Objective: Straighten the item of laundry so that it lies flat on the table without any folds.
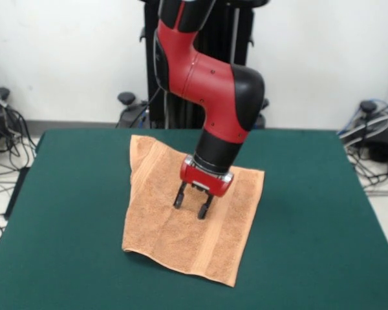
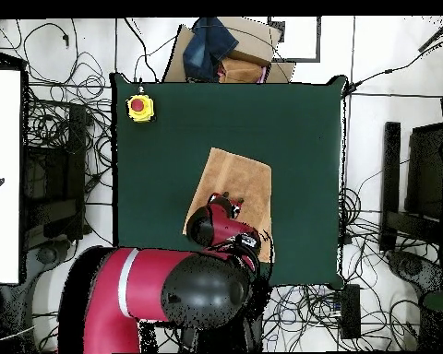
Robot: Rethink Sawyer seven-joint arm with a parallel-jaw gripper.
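The item of laundry (image 1: 181, 239), a peach-orange towel with a band stripe near each short end, lies spread at a slant in the middle of the green table (image 1: 310, 194). Its far left corner looks doubled over in a fold, and the near left edge curls up slightly. My gripper (image 1: 193, 204) points down at a tilt over the towel's middle, open, with nothing between its fingers; the tips are at or just above the cloth. In the overhead view the towel (image 2: 239, 180) shows on the table (image 2: 299, 120), and the red arm (image 2: 216, 226) covers its end nearest the base.
A yellow box with a red button (image 2: 140, 107) sits on a table corner. A cardboard box with blue cloth (image 2: 216, 51) stands beyond the table's edge. Cables and stands lie on the floor around the table.
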